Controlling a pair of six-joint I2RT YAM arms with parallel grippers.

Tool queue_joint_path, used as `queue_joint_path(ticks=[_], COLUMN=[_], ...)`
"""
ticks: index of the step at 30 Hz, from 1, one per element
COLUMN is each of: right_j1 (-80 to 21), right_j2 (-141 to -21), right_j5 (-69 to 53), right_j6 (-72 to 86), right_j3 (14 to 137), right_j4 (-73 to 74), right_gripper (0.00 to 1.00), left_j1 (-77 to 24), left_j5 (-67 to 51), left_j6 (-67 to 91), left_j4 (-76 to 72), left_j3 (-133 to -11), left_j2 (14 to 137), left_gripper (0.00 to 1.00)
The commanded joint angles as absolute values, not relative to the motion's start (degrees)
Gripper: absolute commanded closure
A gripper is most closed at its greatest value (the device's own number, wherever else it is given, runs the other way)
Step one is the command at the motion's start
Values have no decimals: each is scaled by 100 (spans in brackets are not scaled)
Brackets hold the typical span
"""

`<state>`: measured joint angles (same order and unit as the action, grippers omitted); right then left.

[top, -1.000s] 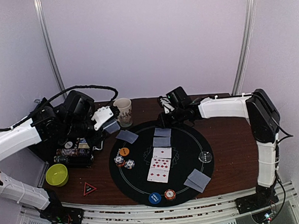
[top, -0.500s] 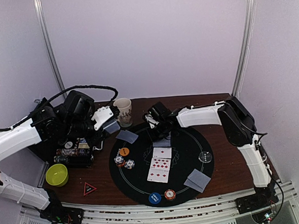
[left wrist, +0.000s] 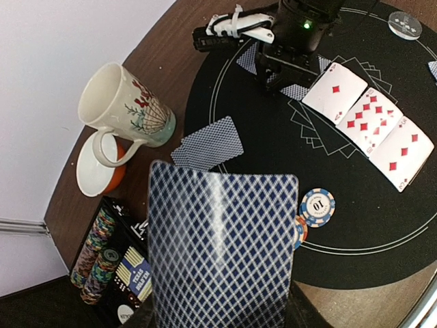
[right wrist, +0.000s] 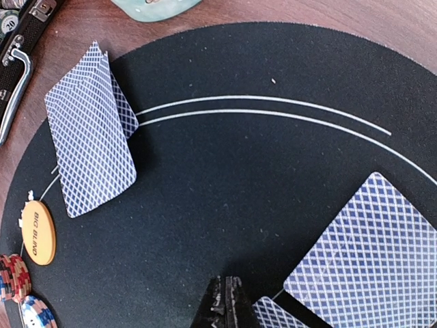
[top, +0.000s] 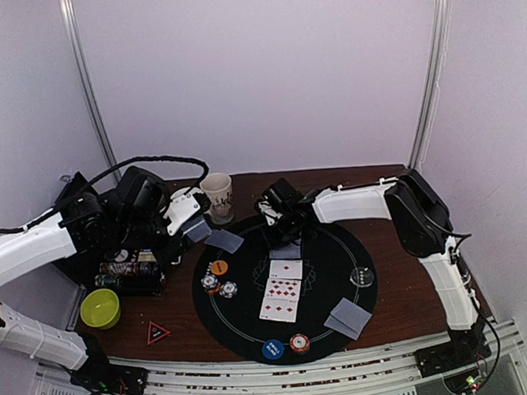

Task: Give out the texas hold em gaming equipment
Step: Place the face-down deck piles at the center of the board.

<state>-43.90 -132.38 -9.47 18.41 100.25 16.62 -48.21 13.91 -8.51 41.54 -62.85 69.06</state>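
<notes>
**Dealing stage.** Left gripper (top: 190,222), centre left of the overhead frame, pinches the held cards (left wrist: 222,249), apparently as the dealing supply. Right gripper (right wrist: 222,292), fingers pressed together and empty, sits low beside the face-down cards (right wrist: 369,253) at the top centre of the mat (right wrist: 273,171), probably to nudge them.

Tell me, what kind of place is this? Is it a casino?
Probably not: it looks like a robot lab booth. Plain white walls surround a wooden table, two robot arms stand at its edge, and a black mat holds cards and chips.
</notes>
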Motion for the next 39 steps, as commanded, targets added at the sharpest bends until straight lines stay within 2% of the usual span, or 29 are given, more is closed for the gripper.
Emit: queue_joint_path(ticks=[1,7,8,11,15,19,23,27,32,39], right_j1=[-4343,-4228,-4185,-4043,-3877,-3757,-3657,-3602,-3565,-3475], right_j2=[-12832,-12158,-12018,-11506,-10988,-10569,-10300,-10188,-10008,-9820], right_j5=[-983,-1225,-1230,-1229,-1214,-1200,-1230,-1285,-1344,-1371], right_j6=[1855,1871,1872,1861,1855,1846,1831,1762,1725,1661], right_j3=[10257,10426,10373,10052,9623,9136,8851,8747,8559,8323], right_j4=[1969,1912,1896,1794,1704,1567,1514,1564,1527,1510], right_gripper=[95,90,90,89,89,88,88,88,88,87], left_j1=[-4834,-4891,-5074,-5718,-5857,-6152,-6805,-7447,-7641,-7646], left_j5=[1107,562,725,1064,927,1327,1655,1973,1851,1972], left_j6=[-431,377,501,750,1362,2418,3224,4116,5300,6556], left_j4=[3749,3288,3184,2896,2660,2391,2086,2408,2864,3486], left_j3=[-5973,-5113,-4971,-4714,-4523,-4091,-3691,-3629,-3512,-2997], left_j2=[6758,6490,6438,6343,6534,6692,6692,7056,7472,6614], left_gripper=[54,60,63,62,62,63,63,63,63,61])
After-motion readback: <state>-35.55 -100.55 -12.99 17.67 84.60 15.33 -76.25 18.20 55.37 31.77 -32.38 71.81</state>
